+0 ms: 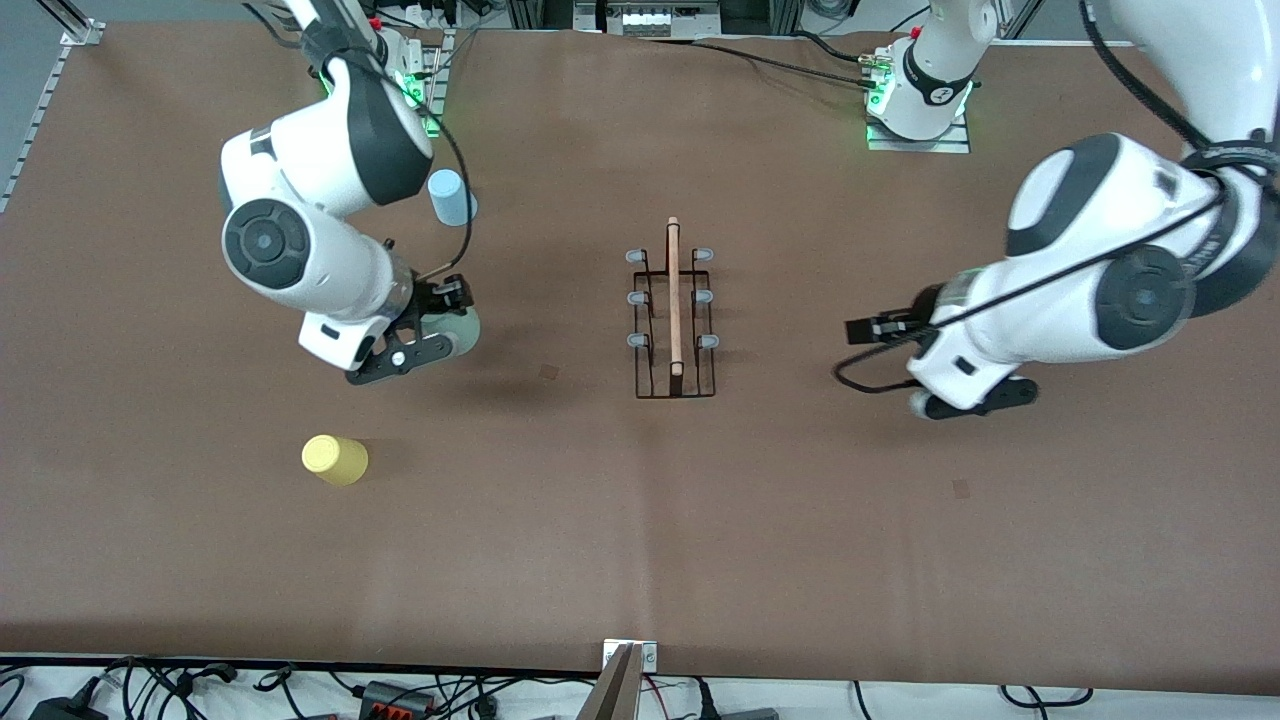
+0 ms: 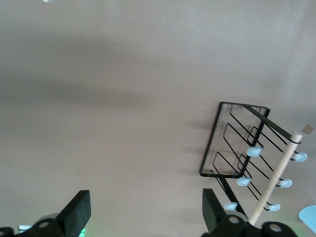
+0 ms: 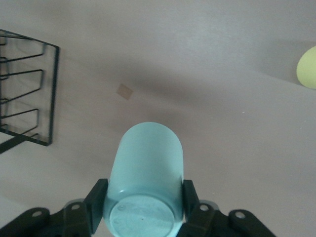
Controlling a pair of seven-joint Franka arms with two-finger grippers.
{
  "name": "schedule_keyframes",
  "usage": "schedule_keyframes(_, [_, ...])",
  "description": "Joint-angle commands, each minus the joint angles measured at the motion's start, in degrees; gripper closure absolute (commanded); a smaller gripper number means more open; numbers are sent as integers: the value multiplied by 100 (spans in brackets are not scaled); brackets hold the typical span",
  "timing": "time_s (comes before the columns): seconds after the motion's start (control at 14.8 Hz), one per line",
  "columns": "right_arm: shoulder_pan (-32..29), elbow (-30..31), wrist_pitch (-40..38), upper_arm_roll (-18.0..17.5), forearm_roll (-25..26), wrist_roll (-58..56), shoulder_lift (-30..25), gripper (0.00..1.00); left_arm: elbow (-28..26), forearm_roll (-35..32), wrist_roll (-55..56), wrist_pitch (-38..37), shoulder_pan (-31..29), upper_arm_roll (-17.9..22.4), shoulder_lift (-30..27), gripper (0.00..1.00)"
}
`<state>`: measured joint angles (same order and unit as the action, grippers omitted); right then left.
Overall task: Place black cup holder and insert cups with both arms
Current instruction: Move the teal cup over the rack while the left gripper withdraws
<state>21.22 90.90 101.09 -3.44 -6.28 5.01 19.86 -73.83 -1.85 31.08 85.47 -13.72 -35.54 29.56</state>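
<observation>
My right gripper (image 3: 143, 210) clamps the pale green cup (image 3: 145, 182); I should carry it level, mouth over a prong of the black cup holder (image 1: 674, 312). My left gripper (image 2: 145, 212) is moving, fingers spread.

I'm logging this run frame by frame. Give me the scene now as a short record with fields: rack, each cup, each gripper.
rack: black cup holder stands mid-table, no cups on it
pale green cup: clamped in the right gripper, above the table toward the right arm's end
light blue cup: on the table, close to the right arm's base
yellow cup: on the table, nearest the front camera
left gripper: open, holding nothing, toward the left arm's end, rack in its view
</observation>
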Motion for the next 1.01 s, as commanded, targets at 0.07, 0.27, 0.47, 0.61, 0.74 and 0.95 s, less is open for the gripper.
schedule_keyframes(0.07, [591, -222, -151, 36, -224, 534, 114, 76, -44, -402, -480, -92, -350, -40, -283, 0])
schedule_keyframes(0.27, [1137, -222, -133, 36, -242, 1246, 219, 76, -114, -606, -638, -232, -254, 274, -705, 0])
schedule_keyframes(0.47, [1507, -257, -72, 36, -470, 1520, 369, 76, -447, -511, -1322, -145, 229, 1301, -1337, 0])
schedule_keyframes(0.61, [1638, -363, -11, 36, -585, 1573, 457, 76, -597, -309, -1647, -74, 274, 1724, -1628, 0])
schedule_keyframes(0.74, [1893, -363, 147, 45, -576, 1643, 527, 76, -772, -220, -1938, -74, 500, 2075, -1751, 0])
schedule_keyframes(0.95, [1973, -433, 393, 45, -576, 1863, 668, 76, -853, -71, -1939, -91, 1658, 3338, -1857, 0])
